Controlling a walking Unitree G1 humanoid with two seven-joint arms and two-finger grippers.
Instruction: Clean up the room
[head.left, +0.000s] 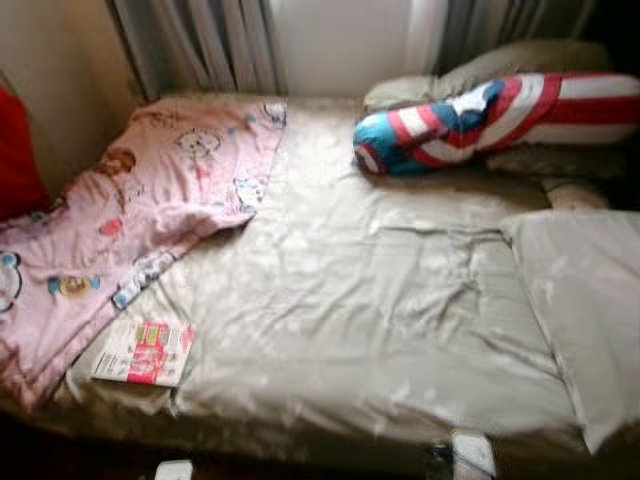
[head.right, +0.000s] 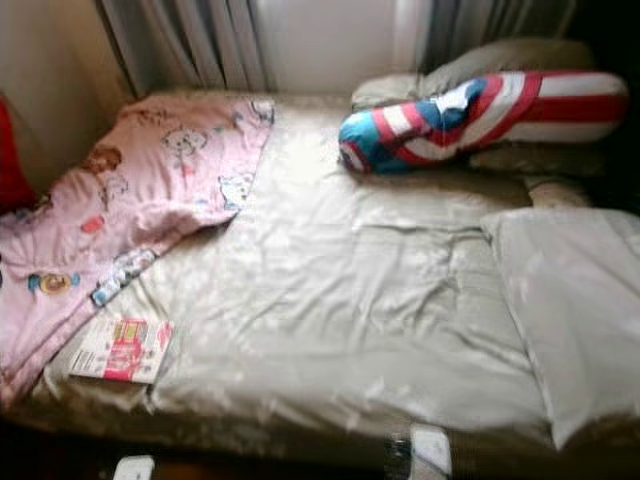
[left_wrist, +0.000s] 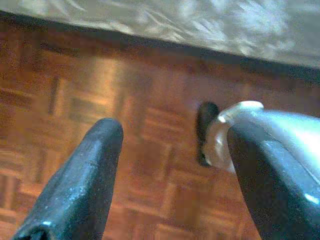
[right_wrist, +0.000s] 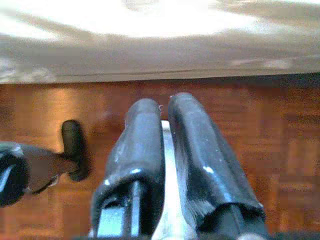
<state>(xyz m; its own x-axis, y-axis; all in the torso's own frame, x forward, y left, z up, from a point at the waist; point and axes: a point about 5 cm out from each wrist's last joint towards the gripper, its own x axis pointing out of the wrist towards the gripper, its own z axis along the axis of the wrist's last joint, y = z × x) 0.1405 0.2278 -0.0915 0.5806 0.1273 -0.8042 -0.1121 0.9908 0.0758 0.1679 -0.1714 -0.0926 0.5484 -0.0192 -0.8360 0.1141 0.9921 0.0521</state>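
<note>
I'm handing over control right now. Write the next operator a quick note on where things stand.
Left gripper: open, empty, low over the parquet floor by the bed's edge.
Right gripper: shut, empty, also over the floor.
On the bed: pink blanket rumpled across the robot's left side; booklet at the near left corner; striped bolster at the far right; grey pillow at the right edge.
Done: nothing visibly tidied.
Left: probably fold the blanket, remove the booklet, straighten the pillows.

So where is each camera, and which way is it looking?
Left eye, on the head: looks down at the bed, pink blanket, booklet.
Right eye: same scene, from beside it.
Left wrist: looks along the open left gripper at wood floor.
Right wrist: looks along the shut right gripper.
Both wrists share floor and bed edge.
</note>
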